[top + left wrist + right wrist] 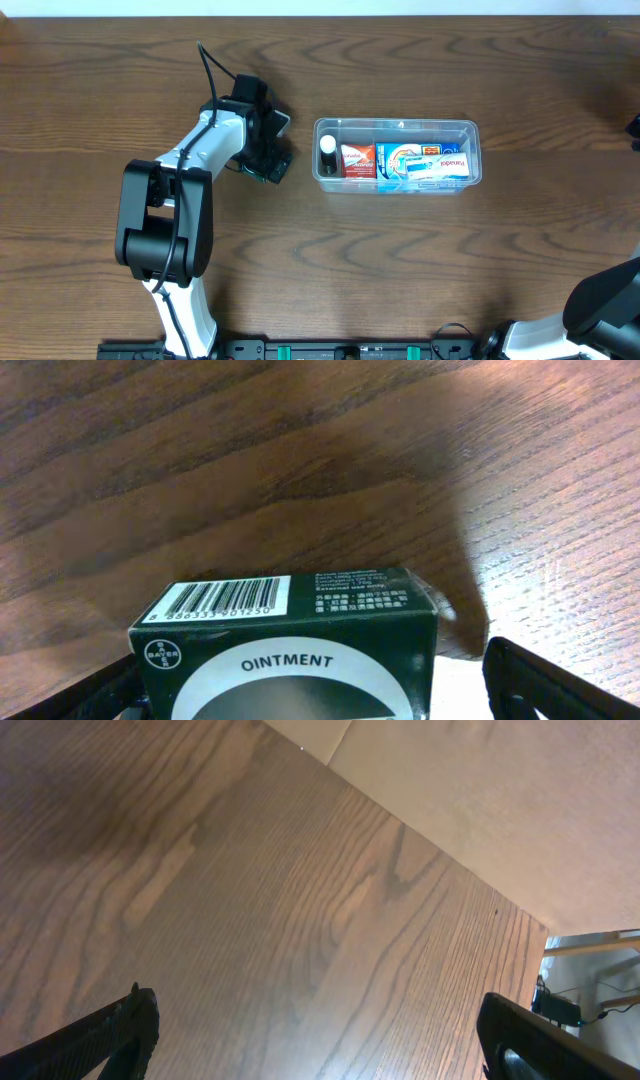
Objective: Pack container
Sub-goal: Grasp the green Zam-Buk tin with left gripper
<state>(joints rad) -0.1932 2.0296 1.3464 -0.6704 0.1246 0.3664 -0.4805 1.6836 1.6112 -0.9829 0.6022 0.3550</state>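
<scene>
The clear plastic container (pixel 470 128) lies right of the table's centre. It holds a dark bottle with a white cap (pixel 328 152), a red box (pixel 358 160) and blue-and-white boxes (pixel 425 163). My left gripper (pixel 272 152) is to the container's left, low over the table. In the left wrist view a dark green ointment box (pixel 290 635) sits between the fingers (pixel 310 695). The left finger is at the box's side, and a gap shows between the box and the right finger. My right gripper (pixel 320 1040) is open and empty above bare wood.
The right arm's base (pixel 600 300) is at the front right corner, and a dark part shows at the right edge (pixel 634 128). The left arm (pixel 170 215) stretches from the front left. The table's far edge shows in the right wrist view (pixel 440 850).
</scene>
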